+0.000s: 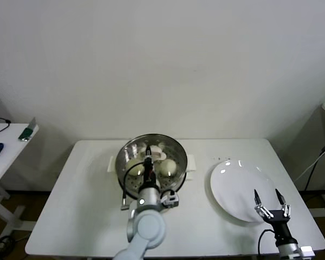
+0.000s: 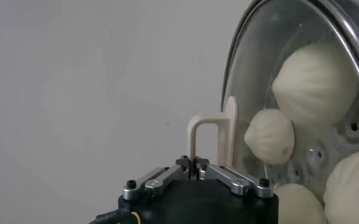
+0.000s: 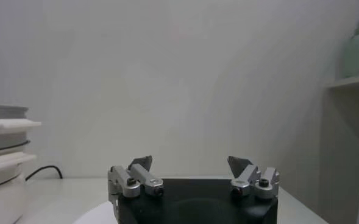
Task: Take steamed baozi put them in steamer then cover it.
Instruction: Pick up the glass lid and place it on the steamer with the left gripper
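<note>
Head view centre: four cream-white steamed baozi sit inside the shiny steel steamer; left gripper, clamped on the clear glass cover's pale handle, holds it level on the steamer. Letting go of it remains. Right gripper hangs spread lower right.

I see the steamer at the surface's back centre with baozi in it, the plate right.

Plain white wall behind white table; second white desk at left (partly visible); brown floor.
</note>
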You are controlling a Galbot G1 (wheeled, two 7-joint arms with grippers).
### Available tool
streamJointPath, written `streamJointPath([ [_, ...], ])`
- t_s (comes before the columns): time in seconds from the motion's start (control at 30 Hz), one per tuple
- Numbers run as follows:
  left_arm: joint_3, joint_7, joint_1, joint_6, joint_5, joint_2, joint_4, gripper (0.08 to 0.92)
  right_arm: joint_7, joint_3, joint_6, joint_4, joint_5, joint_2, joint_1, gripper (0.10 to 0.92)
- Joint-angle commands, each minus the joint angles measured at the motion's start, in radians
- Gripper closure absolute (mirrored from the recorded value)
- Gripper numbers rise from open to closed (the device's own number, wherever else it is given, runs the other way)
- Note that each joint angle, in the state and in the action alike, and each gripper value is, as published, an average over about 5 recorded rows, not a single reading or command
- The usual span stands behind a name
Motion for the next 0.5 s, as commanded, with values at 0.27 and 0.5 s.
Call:
streamJointPath([
  [0.27, 0.003, -0.015, 0.007, -0.021, -0.041, 0.015, -0.006, 0.867, -0.003, 0.0, -0.002, 0.009, -0.005, 0.006, -0.003, 0.203],
  [0.5, 0.012, -0.013, 0.008, -0.004, -0.09, 0.02, -0.053, 0.783, -0.005, 0.0, -0.007, 0.013, -0.007, 0.006, -0.003, 0.203],
])
